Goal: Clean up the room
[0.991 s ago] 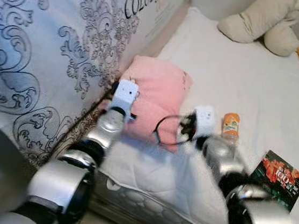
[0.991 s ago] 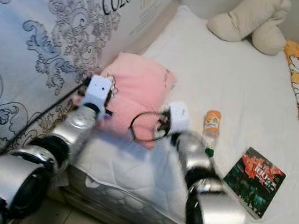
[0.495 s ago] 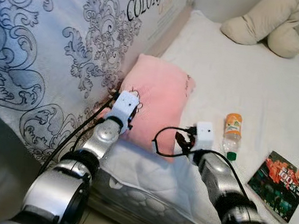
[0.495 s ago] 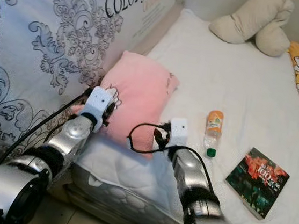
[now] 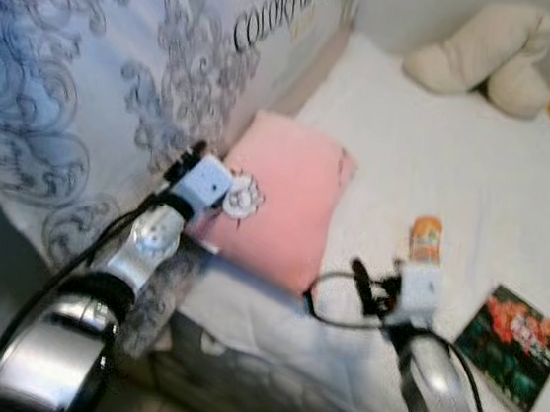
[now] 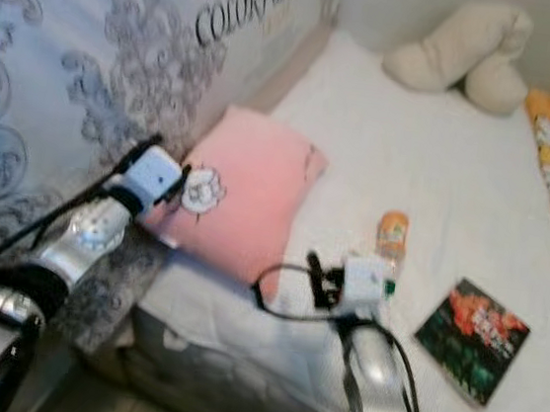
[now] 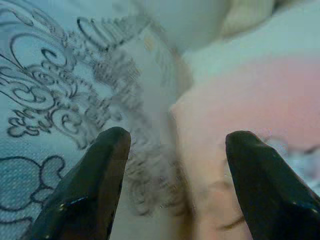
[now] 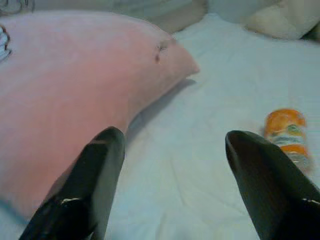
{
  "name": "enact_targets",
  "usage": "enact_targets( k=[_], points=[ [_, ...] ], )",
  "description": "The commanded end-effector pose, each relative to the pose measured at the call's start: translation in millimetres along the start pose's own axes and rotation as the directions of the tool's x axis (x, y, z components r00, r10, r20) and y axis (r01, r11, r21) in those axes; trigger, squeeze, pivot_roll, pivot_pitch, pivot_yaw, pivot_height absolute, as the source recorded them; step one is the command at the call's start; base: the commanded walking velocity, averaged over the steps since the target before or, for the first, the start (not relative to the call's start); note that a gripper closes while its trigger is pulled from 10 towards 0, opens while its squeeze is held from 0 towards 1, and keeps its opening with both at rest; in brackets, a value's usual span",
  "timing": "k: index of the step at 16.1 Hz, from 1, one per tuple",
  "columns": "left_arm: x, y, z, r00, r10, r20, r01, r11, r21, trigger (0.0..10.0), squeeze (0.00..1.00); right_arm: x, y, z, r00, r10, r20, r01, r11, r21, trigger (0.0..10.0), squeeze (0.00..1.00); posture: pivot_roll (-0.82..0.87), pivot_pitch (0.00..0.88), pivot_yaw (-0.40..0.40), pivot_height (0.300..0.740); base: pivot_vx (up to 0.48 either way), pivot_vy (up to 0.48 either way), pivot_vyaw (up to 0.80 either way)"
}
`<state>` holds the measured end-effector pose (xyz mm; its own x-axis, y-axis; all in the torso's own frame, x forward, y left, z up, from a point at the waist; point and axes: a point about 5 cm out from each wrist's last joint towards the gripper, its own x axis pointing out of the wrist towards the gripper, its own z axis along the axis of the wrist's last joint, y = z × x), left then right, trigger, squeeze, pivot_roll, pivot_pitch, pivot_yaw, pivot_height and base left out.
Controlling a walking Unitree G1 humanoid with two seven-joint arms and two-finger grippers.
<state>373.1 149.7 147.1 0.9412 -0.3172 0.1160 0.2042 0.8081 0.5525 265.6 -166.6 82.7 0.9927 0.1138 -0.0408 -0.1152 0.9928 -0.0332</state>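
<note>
Pink pillow (image 5: 285,202) — lying on the bed (image 5: 440,155), just ahead of both pincers. Left gripper (image 7: 172,190) wide at its near corner; right gripper (image 8: 170,185) wide beside its edge. Retreat step — now, moving away from the pillow.

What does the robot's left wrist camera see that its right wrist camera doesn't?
The left wrist view alone takes in a broad stretch of the swirly patterned mattress standing beside the bed, with the left hand open between it and the pillow. The right wrist view alone has the orange bottle lying on the white sheet, past the open right hand. Both show the pink pillow and a bit of the cream cushion farther back.
</note>
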Motion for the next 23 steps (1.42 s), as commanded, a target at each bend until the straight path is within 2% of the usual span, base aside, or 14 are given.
enact_targets(
  k=[1,2,3,4,5,6,7,10,13,17,19,21,22,23],
  points=[
    [-4.4,-17.3,1,0.998,-0.062,0.012,0.063,0.986,-0.158,10.0,1.00,-10.3,-14.8,14,0.995,-0.067,0.074,0.071,0.996,-0.053,10.0,1.00,0.10,0.000,-0.054,0.740,0.000,0.000,0.00],
    [-7.8,-30.3,4,0.998,-0.066,0.019,0.068,0.954,-0.292,10.0,0.00,-15.8,-21.0,13,0.992,-0.112,0.066,0.116,0.991,-0.060,10.0,1.00,0.10,0.000,-0.049,0.740,0.000,0.000,0.00],
    [-12.3,-44.7,13,0.998,-0.035,0.052,0.054,0.904,-0.424,10.0,0.00,-23.8,-31.2,9,0.980,-0.191,0.048,0.194,0.978,-0.070,10.0,0.67,0.10,0.000,-0.048,0.740,0.000,0.000,0.00],
    [-13.4,-48.9,14,0.999,-0.002,0.040,0.021,0.882,-0.471,10.0,0.00,-26.9,-34.7,7,0.974,-0.222,0.032,0.224,0.972,-0.072,10.0,0.00,0.10,0.000,-0.049,0.740,0.000,0.000,0.00],
    [-14.1,-53.3,8,0.998,0.064,-0.020,-0.065,0.837,-0.544,10.0,0.00,-28.2,-38.9,2,0.961,-0.276,0.007,0.276,0.959,-0.064,10.0,0.00,0.09,0.000,-0.044,0.740,0.000,-0.480,0.00],
    [-15.0,-56.8,4,0.997,0.064,-0.036,-0.073,0.838,-0.541,10.0,0.00,-25.0,-36.1,1,0.963,-0.269,0.005,0.269,0.961,-0.063,10.0,0.00,0.09,0.000,-0.043,0.740,0.000,-0.469,0.00],
    [-16.4,-60.2,2,0.998,0.050,-0.049,-0.069,0.812,-0.580,10.0,0.00,-19.9,-30.9,3,0.966,-0.259,0.009,0.259,0.964,-0.056,10.0,0.00,0.09,0.000,-0.043,0.740,0.000,-0.469,0.00],
    [-20.1,-64.4,10,0.998,-0.053,0.017,0.055,0.859,-0.509,10.0,0.00,-4.5,-18.4,10,0.972,-0.231,0.035,0.232,0.972,-0.040,10.0,0.00,0.10,0.000,-0.026,0.740,0.000,-0.459,0.00],
    [-6.2,-64.1,18,0.994,-0.101,0.047,0.111,0.872,-0.477,10.0,0.00,-3.5,-10.5,6,0.978,-0.209,0.019,0.209,0.977,-0.030,10.0,0.00,0.10,0.000,-0.030,0.740,0.000,-0.458,0.00],
    [-4.4,-76.0,27,0.977,-0.191,0.099,0.215,0.848,-0.485,10.0,0.00,-2.6,-4.3,7,0.986,-0.163,0.033,0.165,0.985,-0.045,10.0,0.00,0.10,0.000,-0.035,0.740,0.000,-0.458,0.00],
    [-3.4,-75.2,20,0.986,-0.163,0.043,0.163,0.863,-0.477,10.0,0.00,-3.5,-4.7,11,0.989,-0.138,0.054,0.142,0.987,-0.073,10.0,0.00,0.10,0.000,-0.037,0.740,0.000,-0.456,-0.69],
    [-1.1,-72.8,3,0.987,-0.121,-0.108,0.056,0.880,-0.473,10.0,0.00,-8.0,-8.4,5,0.989,-0.148,0.028,0.149,0.986,-0.079,10.0,0.00,0.09,0.000,-0.039,0.740,0.000,0.000,-0.69],
    [-1.3,-70.7,1,0.987,-0.108,-0.122,0.039,0.883,-0.468,10.0,0.00,-9.1,-7.9,4,0.988,-0.150,0.024,0.151,0.985,-0.081,10.0,0.00,0.09,0.000,-0.039,0.740,0.000,0.000,-0.69],
    [-0.3,-61.9,-9,0.975,-0.050,-0.217,-0.046,0.907,-0.418,10.0,0.00,-12.1,-6.1,1,0.990,-0.140,0.011,0.140,0.986,-0.087,10.0,0.00,0.09,0.000,-0.038,0.740,0.000,0.000,-0.69]
  ],
)
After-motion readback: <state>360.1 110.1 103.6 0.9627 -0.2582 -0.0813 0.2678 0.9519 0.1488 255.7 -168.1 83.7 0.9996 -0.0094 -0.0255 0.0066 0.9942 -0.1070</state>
